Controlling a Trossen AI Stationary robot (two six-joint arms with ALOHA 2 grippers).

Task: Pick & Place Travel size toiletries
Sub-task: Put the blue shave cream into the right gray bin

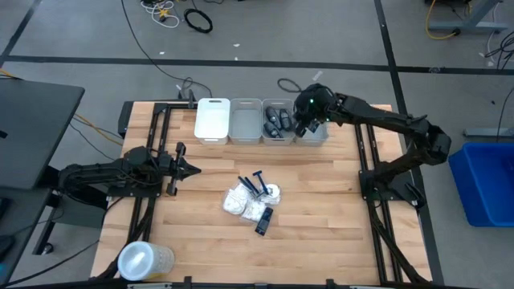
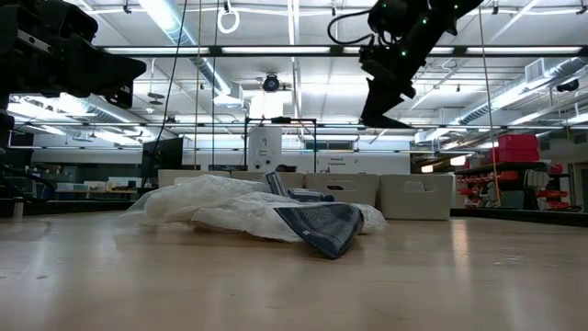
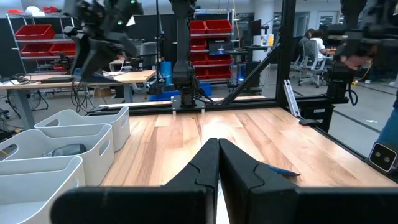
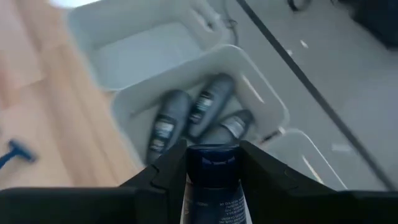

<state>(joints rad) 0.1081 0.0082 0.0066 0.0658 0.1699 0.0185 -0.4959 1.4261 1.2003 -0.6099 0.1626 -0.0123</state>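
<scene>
My right gripper (image 1: pixel 309 115) hangs above the white bins at the table's far edge, shut on a small dark blue container (image 4: pixel 212 169). One bin (image 4: pixel 261 99) holds three dark grey containers (image 4: pixel 198 115). More toiletries lie piled at the table's middle (image 1: pixel 255 199): white crinkly packets (image 2: pixel 230 207), dark blue razors (image 1: pixel 255 185) and a dark packet (image 1: pixel 263 221). My left gripper (image 1: pixel 190 168) stays shut and level at the table's left, touching nothing. My right gripper pinches the dark blue container by its two sides (image 4: pixel 193 171) between its two fingers (image 4: pixel 166 171). The fingers slant downward and lie along the container, whose dark end (image 4: pixel 212 154) shows between the fingertips. It hangs clear above the right end of the row of bins.
Four white bins (image 1: pixel 213 120) stand in a row along the far edge. A large clear round lidded tub (image 1: pixel 144 261) lies at the near left corner. One blue razor (image 3: pixel 277 169) shows ahead of my left gripper. Bare wood lies right of the pile.
</scene>
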